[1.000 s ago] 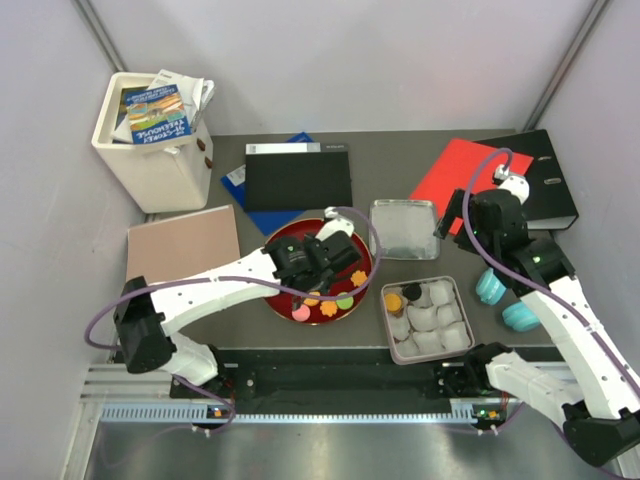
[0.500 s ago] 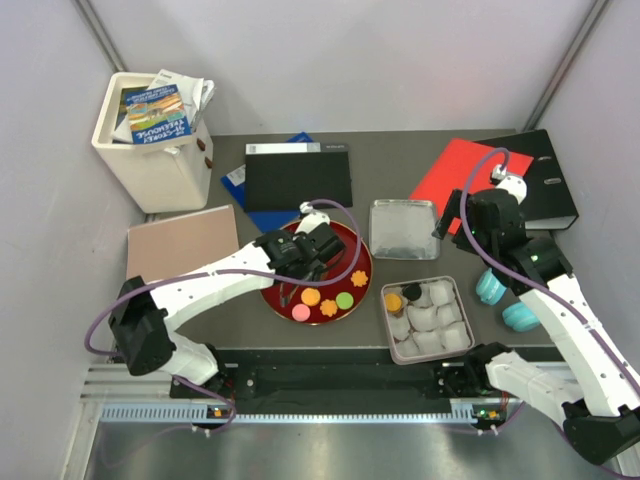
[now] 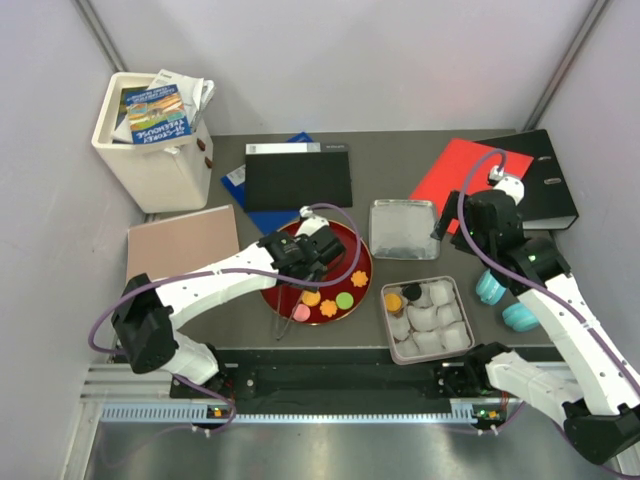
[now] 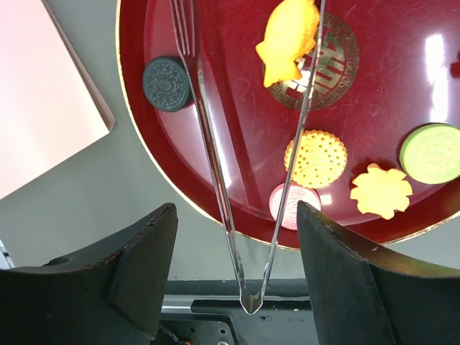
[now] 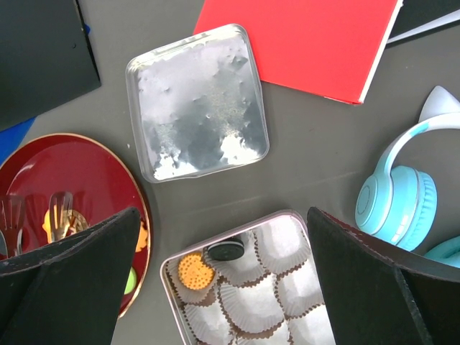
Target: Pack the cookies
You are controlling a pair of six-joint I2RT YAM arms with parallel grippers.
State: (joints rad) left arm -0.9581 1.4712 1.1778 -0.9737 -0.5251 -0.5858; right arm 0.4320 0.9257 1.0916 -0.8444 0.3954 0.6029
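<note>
The cookies lie on a red plate (image 3: 340,250): pink (image 3: 301,312), orange (image 3: 312,297), green (image 3: 344,300) and flower-shaped orange (image 3: 327,308). In the left wrist view I see a black cookie (image 4: 167,83), a round orange one (image 4: 315,158), the pink one (image 4: 295,205) and the green one (image 4: 430,152). Metal tongs (image 4: 215,165) lie on the plate (image 4: 402,79), hinge end over its near rim. My left gripper (image 3: 303,255) (image 4: 241,266) is open, its fingers wide of the tongs and not touching them. My right gripper (image 3: 452,228) (image 5: 223,280) is open and empty behind the tin (image 5: 172,287).
The tin (image 3: 450,345) of paper cups holds an orange cookie (image 5: 195,269) and a black one (image 5: 226,251). Its silver lid (image 5: 198,100) lies behind it. Teal headphones (image 5: 395,201), a red folder (image 5: 309,43), black binders (image 3: 298,180), a pink board (image 3: 183,243) and a white bin (image 3: 150,150) stand around.
My left gripper has drawn back from over the cookies toward the plate's left side. The tongs now show lying across the plate's near rim. The right arm has barely moved.
</note>
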